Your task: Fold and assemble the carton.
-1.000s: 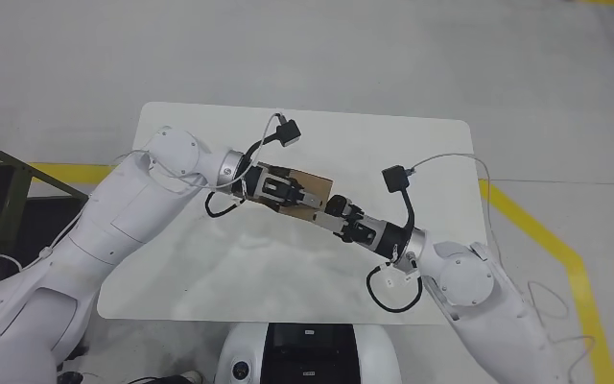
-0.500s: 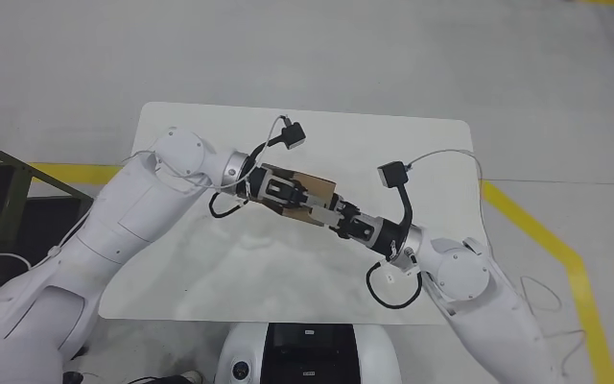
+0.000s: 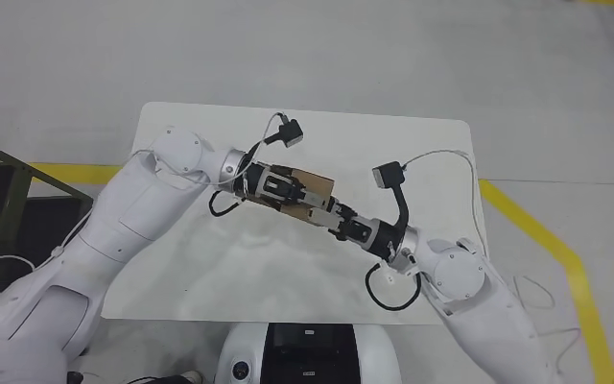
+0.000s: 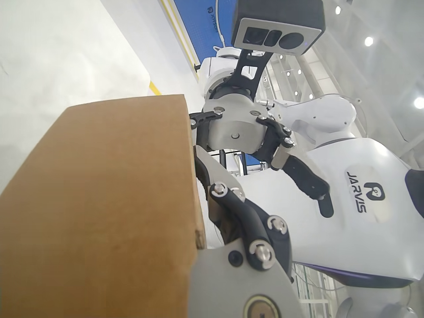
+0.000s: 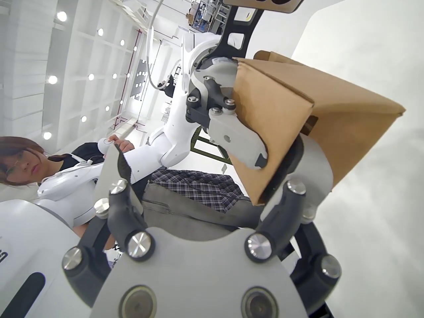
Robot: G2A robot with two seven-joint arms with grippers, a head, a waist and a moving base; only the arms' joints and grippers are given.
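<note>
- So the carton (image 3: 312, 184) is plain brown cardboard, held over about mid-bench (image 3: 192, 269), a touch nearer the far edge and right between the two tools. It's not resting on the bench but held well above it.
- On the carton's side toward the left edge, the left tool (image 3: 286, 188) is clamped onto one wall of the carton. In the right wrist view, one of its fingers (image 5: 238, 143) lies flat on the outer face of the cardboard.
- At the carton's other end, the right tool (image 3: 334, 213) is spread wide and grips nothing. One finger (image 5: 313, 167) is tucked in behind the edge of the carton's end panel. The other finger (image 5: 111, 170) sticks out well clear of the cardboard.
- The end facing the right tool has a creased panel folded in at an angle.
</note>
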